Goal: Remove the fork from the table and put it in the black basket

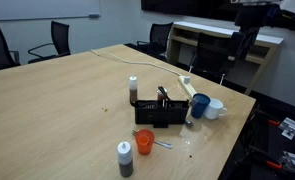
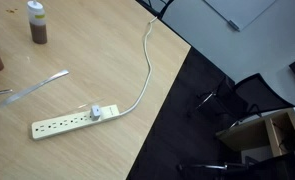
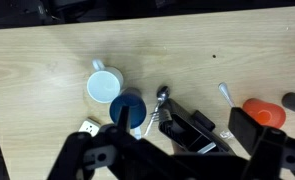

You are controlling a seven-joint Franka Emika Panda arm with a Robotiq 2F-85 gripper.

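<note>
Fork: slim silvery piece, lying flat on the table between the black basket and a blue cup, touching neither as far as the wrist view shows. In an exterior view it is only a thin glint just beside that cup. Black basket: upright, with the blue cup and a white mug on the same side as the fork. Claw: held high above the table in the wrist view, jaws spread wide, nothing between them. Step in hand, as judged: the approach, with the pickup not yet begun and the fork untouched. The next move calls for you to bring the claw across and down over the fork's handle. Turn the jaws to straddle its thin width, then close them low against the wood, since so flat a piece gives little to bite. Keep clear of the blue cup on the way down; a nudge could tip it.
</note>
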